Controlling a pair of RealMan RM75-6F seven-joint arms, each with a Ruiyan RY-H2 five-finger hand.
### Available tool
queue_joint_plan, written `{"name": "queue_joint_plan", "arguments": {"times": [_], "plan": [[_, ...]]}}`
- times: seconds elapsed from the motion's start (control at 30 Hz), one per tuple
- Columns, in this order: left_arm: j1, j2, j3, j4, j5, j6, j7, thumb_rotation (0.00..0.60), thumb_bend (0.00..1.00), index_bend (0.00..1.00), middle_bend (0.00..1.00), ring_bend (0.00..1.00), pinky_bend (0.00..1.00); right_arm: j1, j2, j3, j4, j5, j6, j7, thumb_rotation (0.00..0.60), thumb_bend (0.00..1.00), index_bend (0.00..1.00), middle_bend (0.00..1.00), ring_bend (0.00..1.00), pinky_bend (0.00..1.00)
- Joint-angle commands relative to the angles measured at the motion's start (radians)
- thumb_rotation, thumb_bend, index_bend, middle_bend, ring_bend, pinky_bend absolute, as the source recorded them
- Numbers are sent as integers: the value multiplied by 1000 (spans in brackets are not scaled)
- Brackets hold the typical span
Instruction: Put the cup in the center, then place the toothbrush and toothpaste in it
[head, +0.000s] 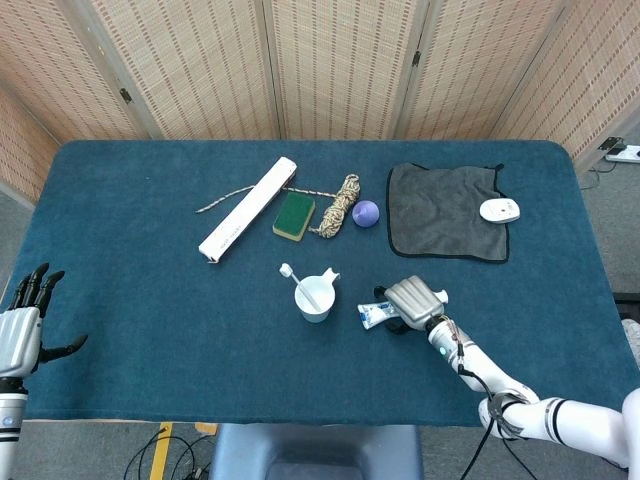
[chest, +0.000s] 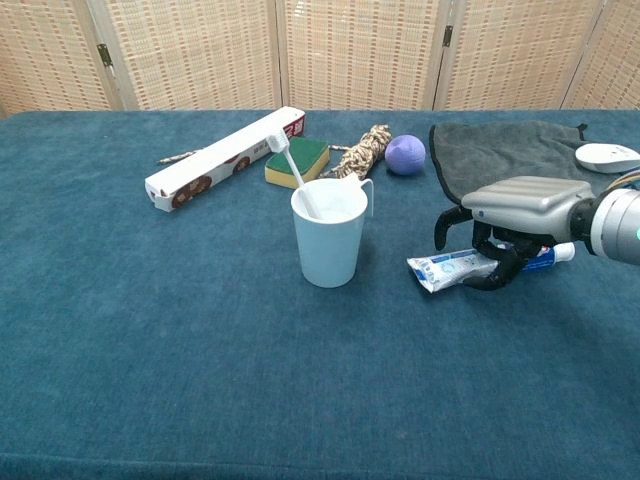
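A white cup (head: 315, 300) (chest: 329, 245) stands upright near the middle of the blue table (head: 150, 300). A white toothbrush (head: 300, 285) (chest: 290, 165) leans inside it, head up. The toothpaste (head: 372, 315) (chest: 445, 270), a blue and white tube, lies flat just right of the cup. My right hand (head: 412, 300) (chest: 520, 205) arches over the tube's middle, fingers hanging on the far side and the thumb curled at the near side; the tube still lies on the table. My left hand (head: 18, 335) hangs with fingers spread off the table's front left corner, holding nothing.
Behind the cup lie a long white box (head: 247, 210), a green and yellow sponge (head: 294, 216), a coiled rope (head: 342, 205) and a purple ball (head: 365, 213). At the back right, a grey cloth (head: 445, 210) carries a white mouse (head: 499, 210).
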Motion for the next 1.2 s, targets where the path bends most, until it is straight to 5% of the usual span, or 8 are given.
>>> {"name": "queue_joint_plan", "arguments": {"times": [0.03,0.6,1.2], "plan": [[1,1,-2,0,-1,0,-3,600,214,116,45,55,371,10,-14,-2,8,9,-10,-4,600,262,343,841,1000,1000],[2,4,0,-14,2,3,5,600,215,116,43,55,371,-18,-44,-13,41,-23,69,73,600,481,616,897,1000,1000],[8,29,-3,-56,13,22,19,600,215,116,43,55,371,-172,67,14,-21,-315,407,618,600,547,749,950,1000,1000]]}}
